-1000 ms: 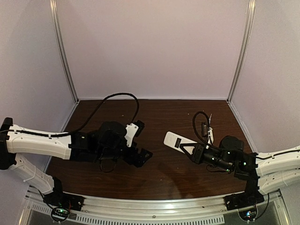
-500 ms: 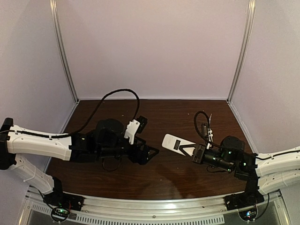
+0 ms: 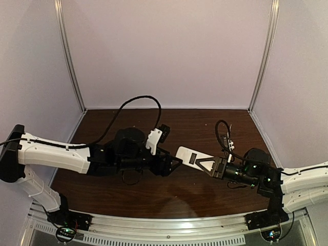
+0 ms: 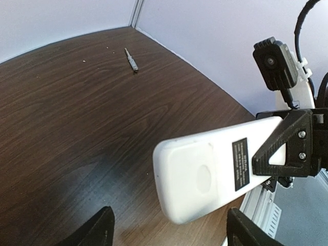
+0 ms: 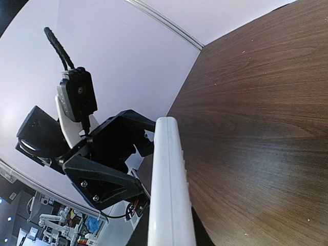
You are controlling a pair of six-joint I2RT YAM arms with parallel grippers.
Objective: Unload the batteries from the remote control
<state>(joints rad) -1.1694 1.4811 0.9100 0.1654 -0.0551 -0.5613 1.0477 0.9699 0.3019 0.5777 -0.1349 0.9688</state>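
While the right gripper [image 3: 207,164] is clamping one end of the remote control [image 3: 188,155], we're seeing the white bar being offered out toward the left, across the middle of the table [image 3: 195,123] and seemingly lifted off the wood. That hold is making sense to us: with the right end pinned, the free left end is sticking out where the other arm can get at it. In the left wrist view the side facing us is the plain back, with a dark label and a round dimple. We're judging that this is the face where the battery cover would sit, though no seam is showing and no batteries are visible in the remote. The left gripper [image 3: 170,164] is hovering just beside that free end, its fingers [image 4: 102,230] spread wide and gripping nothing. We're reading that open stance as a set-up for working on the back while the right arm is steadying it. Toward the far right corner, a slim silvery cylinder [image 4: 131,59] with a dark end is lying alone on the table. It could be one of the batteries, but we're not able to tell.
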